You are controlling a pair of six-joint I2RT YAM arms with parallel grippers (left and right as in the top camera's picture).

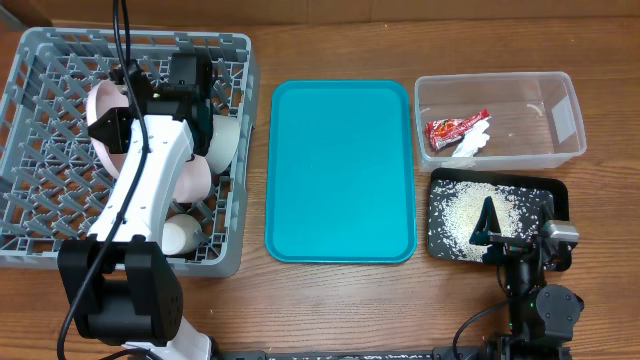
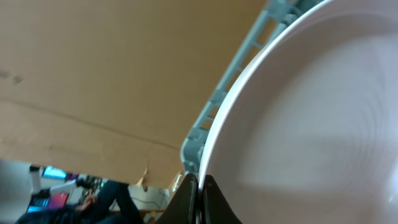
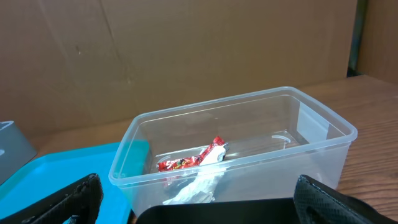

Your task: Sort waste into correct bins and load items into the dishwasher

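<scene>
My left gripper (image 1: 112,122) is shut on the rim of the large white plate (image 1: 98,140), which stands on edge inside the grey dish rack (image 1: 30,150). In the left wrist view the jaws (image 2: 200,193) pinch the plate (image 2: 311,124) rim, with the rack wall (image 2: 249,56) behind. A white bowl (image 1: 222,140) and a small white cup (image 1: 182,236) sit in the rack. The red wrapper (image 1: 455,127) and white paper scrap (image 1: 472,143) lie in the clear tub (image 1: 565,110). Rice grains (image 1: 465,210) cover the black tray (image 1: 555,190). My right gripper (image 1: 520,232) is open and empty at that tray's near edge. The chopsticks are not in view.
A large teal tray (image 1: 340,170) lies between the rack and the bins. The right wrist view shows the open gripper (image 3: 205,205), the tub (image 3: 249,106) with wrapper (image 3: 186,163) and paper (image 3: 196,190), the black tray edge (image 3: 217,213) and the teal tray (image 3: 62,174).
</scene>
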